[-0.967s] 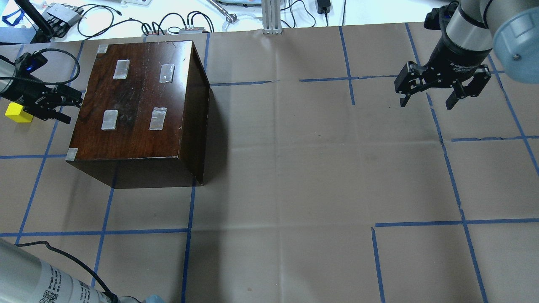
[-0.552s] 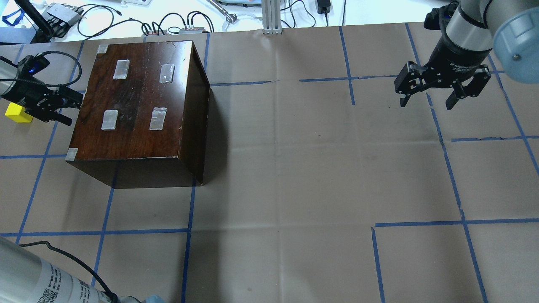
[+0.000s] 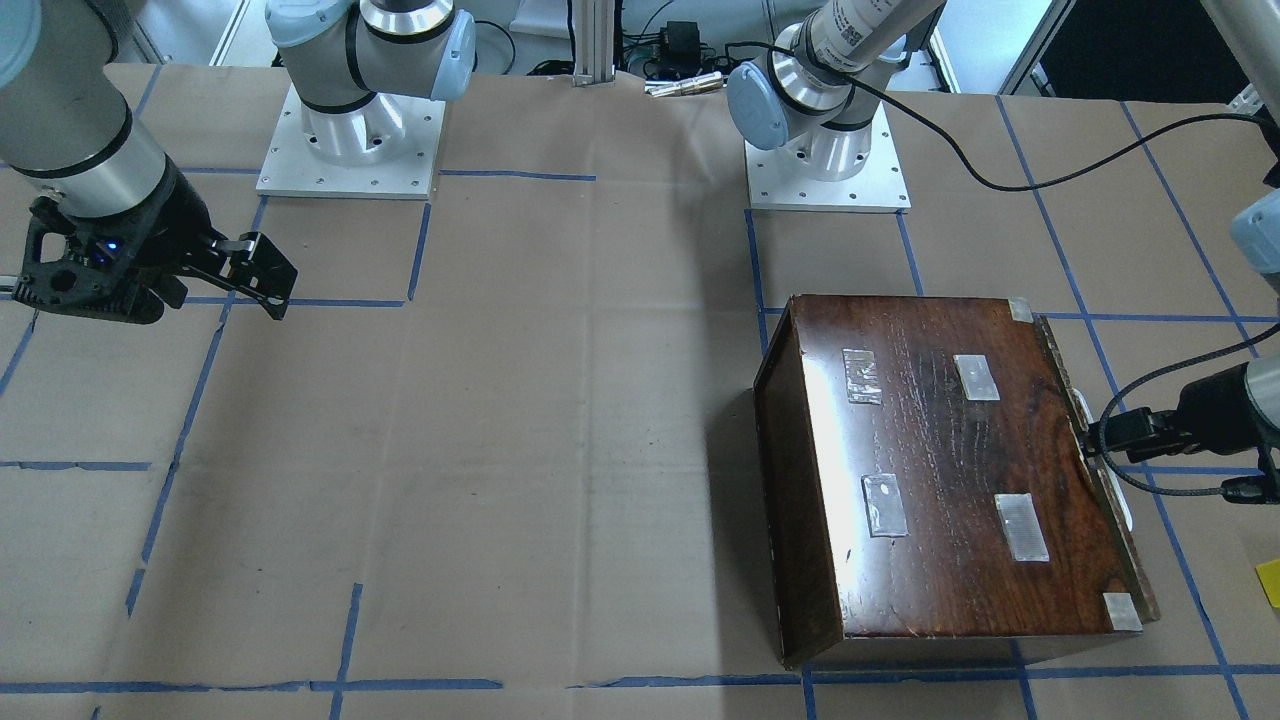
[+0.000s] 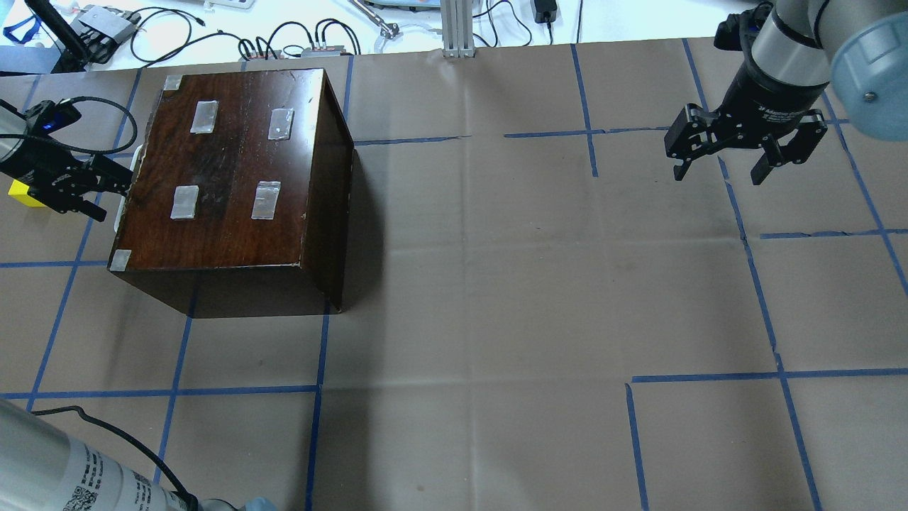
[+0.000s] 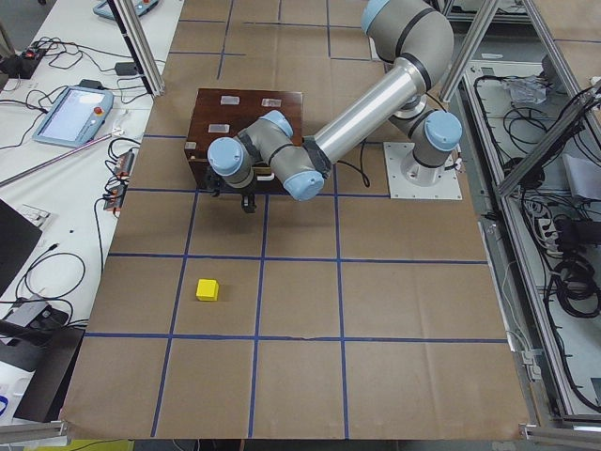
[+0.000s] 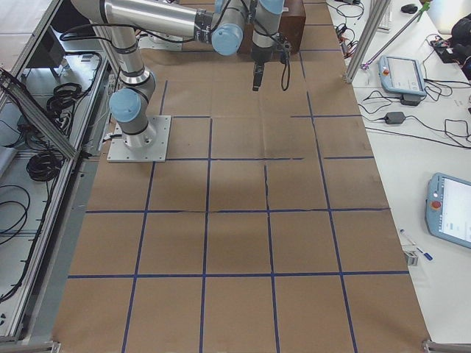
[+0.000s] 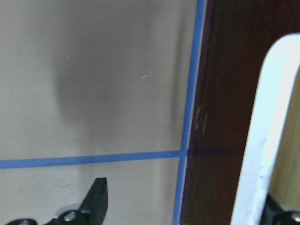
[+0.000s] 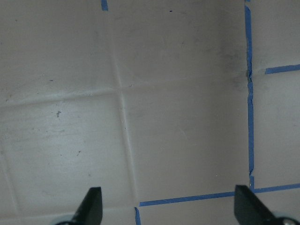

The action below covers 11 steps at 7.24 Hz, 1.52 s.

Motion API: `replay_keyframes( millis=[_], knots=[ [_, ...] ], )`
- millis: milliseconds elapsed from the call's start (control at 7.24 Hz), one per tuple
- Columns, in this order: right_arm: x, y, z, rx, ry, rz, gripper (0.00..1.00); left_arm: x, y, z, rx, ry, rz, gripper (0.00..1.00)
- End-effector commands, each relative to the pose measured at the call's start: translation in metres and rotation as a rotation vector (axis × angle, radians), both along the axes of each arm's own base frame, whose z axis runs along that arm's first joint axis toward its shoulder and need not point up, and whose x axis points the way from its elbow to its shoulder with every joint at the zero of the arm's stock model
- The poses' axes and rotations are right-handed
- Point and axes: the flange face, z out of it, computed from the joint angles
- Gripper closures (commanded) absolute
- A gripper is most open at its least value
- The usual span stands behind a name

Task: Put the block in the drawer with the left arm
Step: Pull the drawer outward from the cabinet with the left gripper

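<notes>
block [image 5: 208,289] sits alone on the counter [image 4: 496,284], off to the left of the cabinet [image 4: 227,170] and well apart from it. the left gripper [image 4: 110,193] is spread, one finger on each side of the pale handle of the drawer [image 7: 260,140], which looks barely out. pull straight and level, slowly, so the cabinet does not slide, and open wide before you go for the cube. the right gripper [image 4: 719,175] hangs spread and empty, far right. the block is a small, bright yellow, sharp-edged cube, lying flat.

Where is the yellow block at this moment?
The block lies at the overhead view's far left edge, partly hidden by the left pincer, apart from the cabinet.
</notes>
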Motion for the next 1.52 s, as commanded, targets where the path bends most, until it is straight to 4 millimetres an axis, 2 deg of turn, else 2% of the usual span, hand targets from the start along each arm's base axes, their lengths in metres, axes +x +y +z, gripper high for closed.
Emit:
replay_keyframes(
  millis=[0,691,829,1381],
  knots=[
    [0.000,0.000,0.000,0.001,0.000,-0.001,0.00,0.011,-0.001,0.000,0.009,-0.028,0.002,0.01],
    [0.000,0.000,0.000,0.001,0.000,0.000,0.00,0.041,-0.004,0.006,-0.006,-0.044,0.030,0.01],
    [0.000,0.000,0.000,0.001,0.000,0.000,0.00,0.058,0.003,0.003,-0.002,-0.038,0.061,0.01],
    [0.000,0.000,0.000,0.001,0.000,0.000,0.00,0.088,0.015,0.008,-0.009,-0.046,0.106,0.01]
  ],
)
